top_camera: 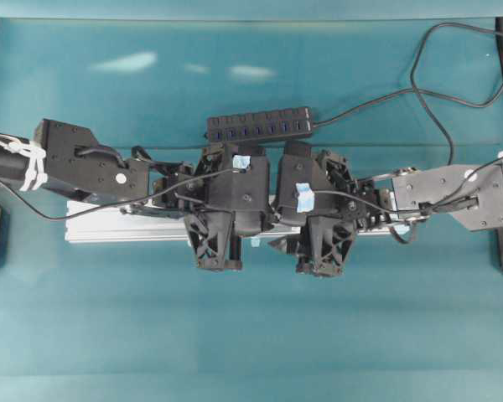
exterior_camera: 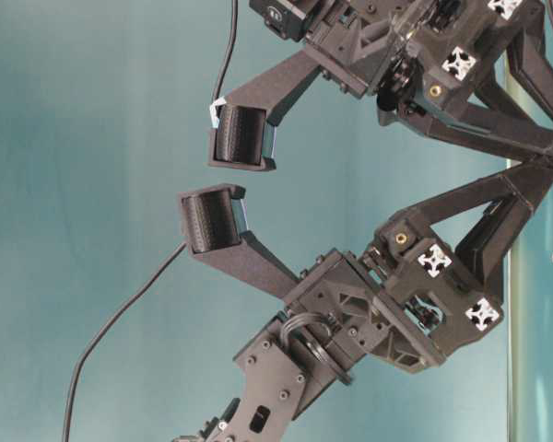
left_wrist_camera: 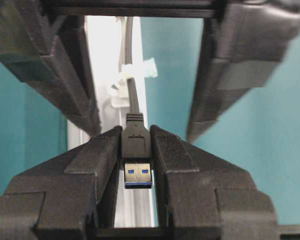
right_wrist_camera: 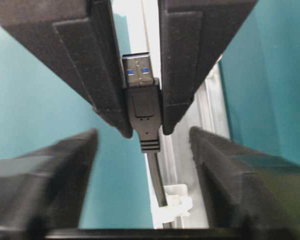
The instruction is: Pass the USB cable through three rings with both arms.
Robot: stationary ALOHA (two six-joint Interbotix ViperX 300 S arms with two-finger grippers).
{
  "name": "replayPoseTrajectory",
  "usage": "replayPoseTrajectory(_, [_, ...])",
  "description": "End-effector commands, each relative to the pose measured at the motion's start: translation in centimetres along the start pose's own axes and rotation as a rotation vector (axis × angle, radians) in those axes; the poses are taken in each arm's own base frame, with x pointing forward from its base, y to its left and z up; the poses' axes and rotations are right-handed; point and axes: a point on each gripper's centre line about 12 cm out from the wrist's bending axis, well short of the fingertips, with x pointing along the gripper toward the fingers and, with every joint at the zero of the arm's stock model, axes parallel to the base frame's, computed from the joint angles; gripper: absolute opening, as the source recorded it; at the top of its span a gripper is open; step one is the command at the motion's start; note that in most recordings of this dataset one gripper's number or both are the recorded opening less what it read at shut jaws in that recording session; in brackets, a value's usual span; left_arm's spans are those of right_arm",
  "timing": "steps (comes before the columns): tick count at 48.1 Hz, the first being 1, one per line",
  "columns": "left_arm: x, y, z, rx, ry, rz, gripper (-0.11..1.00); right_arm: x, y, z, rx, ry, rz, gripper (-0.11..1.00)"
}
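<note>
Crowded over the rail (top_camera: 109,224): left claw (left_wrist_camera: 136,145) and right claw (right_wrist_camera: 142,132) tip to tip, USB cable (left_wrist_camera: 132,97) and one ring (left_wrist_camera: 132,80) filling the gap. Wide free table (top_camera: 251,335) on the near side. On the far side, hub bar (top_camera: 260,127) close behind the arms.

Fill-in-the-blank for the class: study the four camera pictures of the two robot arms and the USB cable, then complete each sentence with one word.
1. The gripper clamping the USB plug belongs to the ___ arm.
2. The plastic tongue inside the plug's metal end is coloured ___.
3. Behind the plug, the USB cable passes through a whitish ___ on the silver rail.
4. The right gripper flanks the cable with its jaws ___.

Missing words: left; blue; ring; open.
</note>
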Motion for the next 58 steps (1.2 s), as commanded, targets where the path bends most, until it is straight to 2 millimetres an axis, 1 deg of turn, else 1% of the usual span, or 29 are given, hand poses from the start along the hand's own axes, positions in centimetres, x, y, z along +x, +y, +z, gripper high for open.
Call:
replayPoseTrajectory(1, [-0.99,-0.2,1.46,0.008,-0.046,-0.001,0.2,-0.48,0.25,0.87,0.004,-0.03,0.007,0.24])
replayPoseTrajectory(6, [-0.98,-0.2,1.39,0.008,-0.045,-0.001,0.2,-0.52,0.24,0.87,0.004,-0.029,0.006,0.1])
replayPoseTrajectory(10, [-0.99,-0.2,1.46,0.006,-0.046,-0.002,0.2,-0.54,0.3,0.9,0.003,-0.027,0.007,0.01])
replayPoseTrajectory(17, [-0.98,-0.21,1.39,0.006,-0.045,-0.002,0.2,-0.55,0.29,0.91,-0.006,-0.025,0.005,-0.07])
replayPoseTrajectory(43, [-0.99,-0.05,0.83,-0.009,-0.032,0.001,0.2,-0.55,0.28,0.91,-0.011,-0.025,0.005,-0.08])
replayPoseTrajectory(58, [-1.02,0.16,1.0,-0.015,-0.037,0.004,0.21,-0.56,0.29,0.97,-0.021,-0.026,0.005,-0.08])
